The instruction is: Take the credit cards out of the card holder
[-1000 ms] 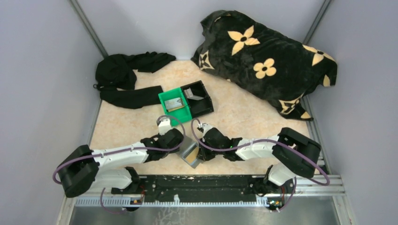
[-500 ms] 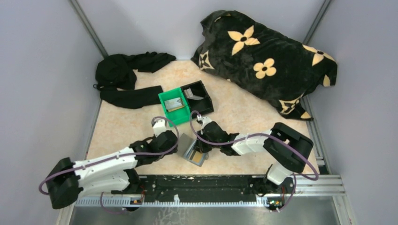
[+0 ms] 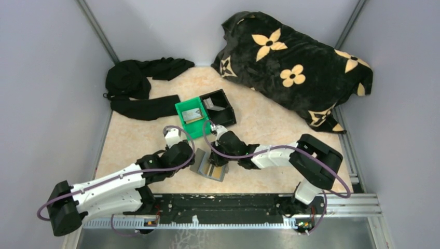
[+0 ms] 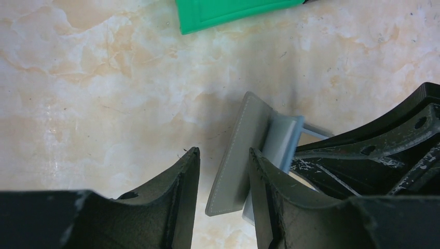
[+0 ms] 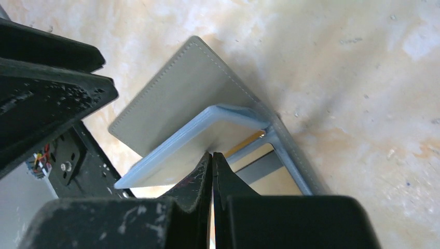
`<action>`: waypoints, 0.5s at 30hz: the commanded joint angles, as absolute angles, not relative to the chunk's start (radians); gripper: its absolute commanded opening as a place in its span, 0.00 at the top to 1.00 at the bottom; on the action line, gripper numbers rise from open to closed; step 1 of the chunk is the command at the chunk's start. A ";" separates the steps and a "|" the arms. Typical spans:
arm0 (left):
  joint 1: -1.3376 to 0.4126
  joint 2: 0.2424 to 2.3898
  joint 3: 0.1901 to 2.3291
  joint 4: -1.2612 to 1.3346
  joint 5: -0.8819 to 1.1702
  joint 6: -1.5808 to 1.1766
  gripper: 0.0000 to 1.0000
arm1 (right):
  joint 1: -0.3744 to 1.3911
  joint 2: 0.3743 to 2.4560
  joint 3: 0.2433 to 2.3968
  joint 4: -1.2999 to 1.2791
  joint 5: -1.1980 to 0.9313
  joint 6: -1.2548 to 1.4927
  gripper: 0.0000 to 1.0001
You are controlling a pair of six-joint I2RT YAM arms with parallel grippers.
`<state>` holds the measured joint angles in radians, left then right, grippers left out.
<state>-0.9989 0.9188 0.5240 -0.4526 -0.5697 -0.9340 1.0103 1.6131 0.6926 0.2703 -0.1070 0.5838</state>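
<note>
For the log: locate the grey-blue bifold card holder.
Top view, centre: grey-blue bifold card holder between left claw and right claw, nearer than the green plastic bin.

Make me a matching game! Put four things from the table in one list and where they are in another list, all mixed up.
Things:
1. green bin
2. black clothes
3. flowered blanket
4. card holder

Places:
A. between the left hand and right hand
B. far right corner
C. far left corner
D. right beside the black bin

Pairs: 1-D, 2-C, 3-B, 4-A
</note>
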 commanded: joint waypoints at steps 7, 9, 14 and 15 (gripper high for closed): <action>-1.005 0.840 0.501 -0.445 -0.606 -0.904 0.54 | 1.028 1.723 0.764 0.306 -0.128 0.559 1.00; -1.005 0.842 0.512 -0.446 -0.607 -0.900 0.54 | 1.028 1.751 0.768 0.312 -0.143 0.562 1.00; -1.005 0.849 0.492 -0.357 -0.557 -0.833 0.54 | 1.028 1.757 0.751 0.331 -0.144 0.583 1.00; -1.005 0.856 0.474 -0.310 -0.532 -0.809 0.54 | 1.028 1.746 0.748 0.325 -0.139 0.583 1.00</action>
